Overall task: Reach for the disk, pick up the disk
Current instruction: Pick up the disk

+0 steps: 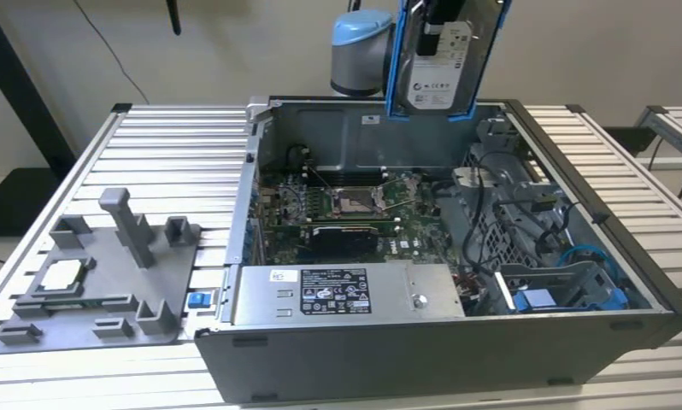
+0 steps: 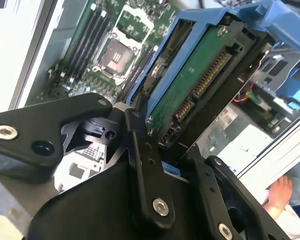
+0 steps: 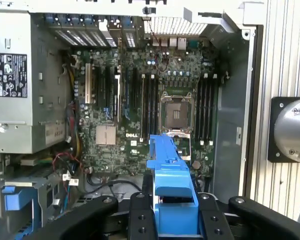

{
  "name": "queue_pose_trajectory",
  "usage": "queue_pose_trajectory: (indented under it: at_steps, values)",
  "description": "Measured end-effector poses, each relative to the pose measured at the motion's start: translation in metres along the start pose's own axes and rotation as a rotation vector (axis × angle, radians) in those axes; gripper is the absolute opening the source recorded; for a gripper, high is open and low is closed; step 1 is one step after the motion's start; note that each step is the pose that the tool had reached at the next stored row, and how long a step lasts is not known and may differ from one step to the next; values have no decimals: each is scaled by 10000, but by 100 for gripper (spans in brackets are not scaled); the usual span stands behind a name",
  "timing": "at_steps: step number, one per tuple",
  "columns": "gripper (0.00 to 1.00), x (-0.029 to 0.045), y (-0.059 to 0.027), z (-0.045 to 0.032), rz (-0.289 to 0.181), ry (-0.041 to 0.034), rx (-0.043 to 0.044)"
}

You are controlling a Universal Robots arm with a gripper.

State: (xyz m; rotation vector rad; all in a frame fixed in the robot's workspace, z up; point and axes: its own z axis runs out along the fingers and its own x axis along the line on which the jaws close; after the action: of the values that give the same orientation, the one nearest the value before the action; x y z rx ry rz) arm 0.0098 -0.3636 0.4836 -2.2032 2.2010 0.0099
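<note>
High above the open case [image 1: 432, 359], the gripper [image 2: 165, 150] clamps the disk [image 1: 446, 61] upright; exterior view shows its white label [image 1: 436, 90], second wrist view its green circuit board [image 2: 190, 85].

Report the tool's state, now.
Tool: shut on the disk, gripping its blue bracket and holding it up above the open computer case.

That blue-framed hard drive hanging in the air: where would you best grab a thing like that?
By one short end, pinching its two flat faces across the thin side, coming from above. The disk is a flat slab hanging upright over the open computer case, and the gripper is shut on its blue-edged end just so.
</note>
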Motion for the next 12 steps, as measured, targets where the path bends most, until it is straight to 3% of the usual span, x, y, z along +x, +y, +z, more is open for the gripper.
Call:
queue_pose_trajectory:
  at_steps: [12]
  values:
    - [0,1,-549,8,1,0,-21]
